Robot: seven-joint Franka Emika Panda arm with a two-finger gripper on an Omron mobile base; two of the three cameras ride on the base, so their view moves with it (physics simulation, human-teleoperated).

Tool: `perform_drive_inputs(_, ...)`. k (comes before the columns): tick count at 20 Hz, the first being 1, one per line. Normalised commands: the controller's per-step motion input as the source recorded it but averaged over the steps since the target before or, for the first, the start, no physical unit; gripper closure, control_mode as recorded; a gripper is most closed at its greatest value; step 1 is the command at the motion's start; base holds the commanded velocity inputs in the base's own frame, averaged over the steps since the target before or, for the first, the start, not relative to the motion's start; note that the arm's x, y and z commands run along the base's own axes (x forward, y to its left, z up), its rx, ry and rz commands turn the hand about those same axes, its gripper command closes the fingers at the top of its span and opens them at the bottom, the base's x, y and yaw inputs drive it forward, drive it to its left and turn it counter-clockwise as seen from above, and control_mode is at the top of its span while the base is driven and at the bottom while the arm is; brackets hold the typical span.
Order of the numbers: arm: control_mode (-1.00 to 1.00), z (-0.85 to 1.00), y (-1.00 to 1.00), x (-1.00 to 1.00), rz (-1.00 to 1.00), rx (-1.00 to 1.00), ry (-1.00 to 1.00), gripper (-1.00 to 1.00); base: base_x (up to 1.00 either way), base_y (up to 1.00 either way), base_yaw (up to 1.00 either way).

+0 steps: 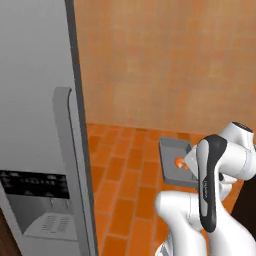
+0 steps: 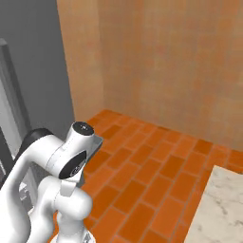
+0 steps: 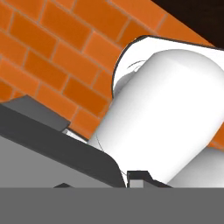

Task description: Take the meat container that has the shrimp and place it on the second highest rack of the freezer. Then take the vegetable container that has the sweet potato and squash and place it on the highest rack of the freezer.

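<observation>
The hand view shows the gripper (image 3: 139, 177) closed on the rim of the flat dark grey meat tray (image 3: 57, 144). From the left base view, that tray (image 1: 172, 155) is held above the orange brick floor (image 1: 125, 170), the tiny orange shrimp (image 1: 179, 162) inside it, right of the grey freezer door (image 1: 35, 125) with its dispenser panel (image 1: 37, 200), whose markings are unreadable. The right base view adds a marble counter corner (image 2: 220, 209).

Freezer (image 1: 37, 125) door on the left, w/ handle (image 1: 65, 150) on its front. Tray (image 1: 175, 162) w/ shrimp (image 1: 180, 162) in it sits right of door, above the floor (image 1: 125, 165), behind the arm (image 1: 210, 185).
</observation>
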Motion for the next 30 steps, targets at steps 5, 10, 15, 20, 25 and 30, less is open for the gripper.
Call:
perform_drive_inputs(5,1.00,0.00,0.00,0.00,0.00,0.00,0.00,1.00,0.98,-0.28,0.13)
perform_drive_inputs(10,1.00,0.00,0.00,0.00,0.00,0.00,0.00,1.00,0.52,-0.42,0.65)
perform_drive_inputs(15,1.00,0.00,0.00,0.00,0.00,0.00,0.00,1.00,0.47,-0.26,0.88)
perform_drive_inputs(20,1.00,0.00,0.00,0.00,0.00,0.00,0.00,1.00,0.37,-0.39,0.85)
perform_drive_inputs(25,1.00,0.00,0.00,0.00,0.00,0.00,0.00,1.00,0.13,-0.55,0.81)
perform_drive_inputs(30,1.00,0.00,0.00,0.00,0.00,0.00,0.00,1.00,0.00,-0.52,0.73)
